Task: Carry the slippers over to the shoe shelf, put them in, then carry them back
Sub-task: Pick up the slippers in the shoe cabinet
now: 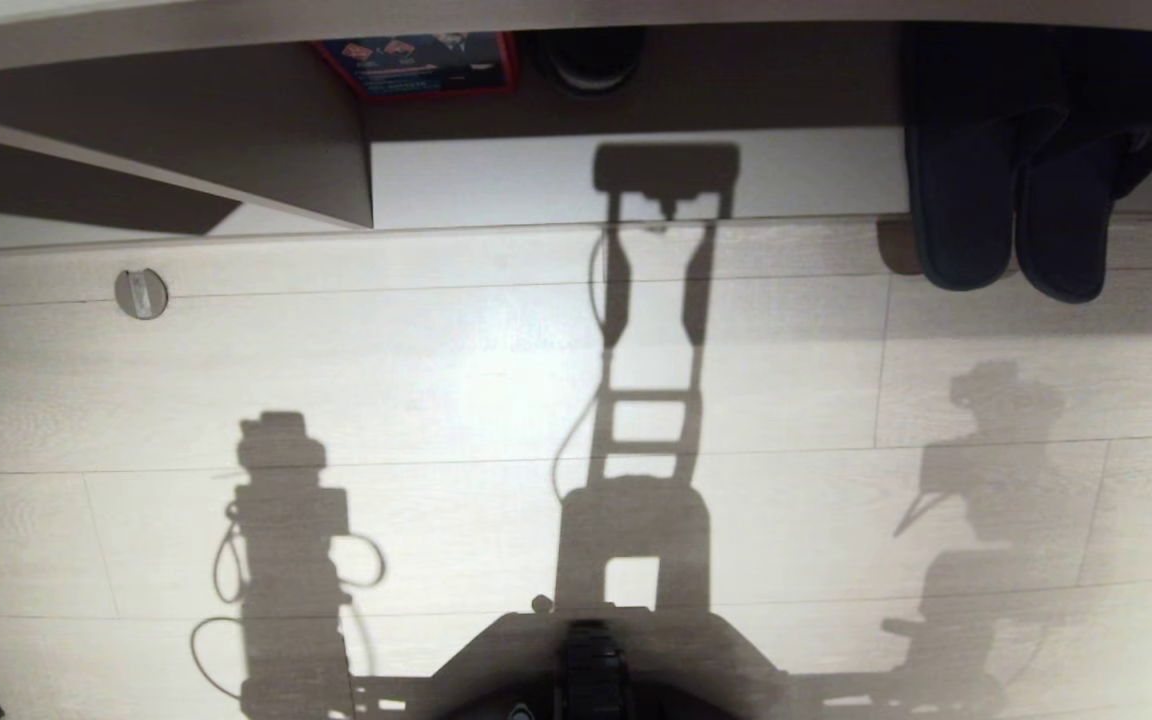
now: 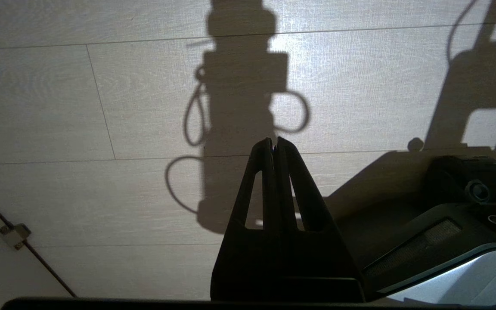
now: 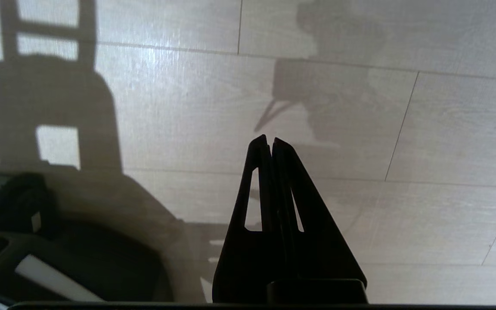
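Count: 2 slippers [image 1: 1016,215], dark navy, side by side and touching, at far right of head view; toe ends lie in the shoe shelf [image 1: 636,180] opening, heels overhang its pale base board onto the floor [image 1: 436,370]. 1 vertical divider panel [image 1: 236,160] at left of shelf. 1 red-edged box w/ blue print [image 1: 421,62] at back of shelf, 1 dark round item [image 1: 591,55] just beside it, too shadowed to identify, poss. a shoe. 1 small round metal disc [image 1: 141,293] set in floor, left. Left gripper [image 2: 274,144]: fingers pressed together, nothing between, over bare floor. Right gripper [image 3: 269,141]: fingers likewise together, empty, over bare floor, well apart from slippers. Surface: pale wood-grain planks, thin seams, bright glare at centre. 3 robot shadows fall on the planks: both arms and the torso. Robot base [image 1: 586,660] at near edge.
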{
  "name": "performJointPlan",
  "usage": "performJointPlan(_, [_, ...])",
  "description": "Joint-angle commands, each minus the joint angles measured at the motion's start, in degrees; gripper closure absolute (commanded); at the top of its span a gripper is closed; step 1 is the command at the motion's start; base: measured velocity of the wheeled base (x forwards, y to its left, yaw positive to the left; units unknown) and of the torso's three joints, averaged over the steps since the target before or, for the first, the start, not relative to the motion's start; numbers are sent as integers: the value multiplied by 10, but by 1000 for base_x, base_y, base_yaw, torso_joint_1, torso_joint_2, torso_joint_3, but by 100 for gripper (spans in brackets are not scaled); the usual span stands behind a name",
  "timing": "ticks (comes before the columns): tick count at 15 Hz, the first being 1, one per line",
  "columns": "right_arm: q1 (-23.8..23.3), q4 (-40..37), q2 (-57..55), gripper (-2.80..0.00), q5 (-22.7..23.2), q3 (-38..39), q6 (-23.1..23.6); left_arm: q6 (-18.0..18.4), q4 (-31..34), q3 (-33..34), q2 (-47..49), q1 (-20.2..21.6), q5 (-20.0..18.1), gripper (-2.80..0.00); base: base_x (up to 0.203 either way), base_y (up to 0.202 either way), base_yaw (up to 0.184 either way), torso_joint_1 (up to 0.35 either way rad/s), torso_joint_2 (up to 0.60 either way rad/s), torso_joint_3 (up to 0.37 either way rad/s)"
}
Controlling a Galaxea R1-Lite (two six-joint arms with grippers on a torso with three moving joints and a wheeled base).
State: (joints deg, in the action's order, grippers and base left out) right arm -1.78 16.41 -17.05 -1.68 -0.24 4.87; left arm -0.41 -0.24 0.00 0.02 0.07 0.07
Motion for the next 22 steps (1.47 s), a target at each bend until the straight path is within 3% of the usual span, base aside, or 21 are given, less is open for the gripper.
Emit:
performJointPlan(1, [5, -26, 40, 0, 0, 2, 0, 0, 0, 0, 0, 0, 0, 0, 0, 0, 0, 0, 0, 0])
performJointPlan(9, [21, -163, 163, 0, 18, 2, -6, 0, 0, 0, 0, 0, 0, 0, 0, 0, 0, 0, 0, 0])
performJointPlan(17, [21, -168, 171, 0, 20, 2, -21, 0, 0, 0, 0, 0, 0, 0, 0, 0, 0, 0, 0, 0])
performJointPlan(22, [21, -165, 155, 0, 23, -9, 0, 0, 0, 0, 0, 0, 0, 0, 0, 0, 0, 0, 0, 0])
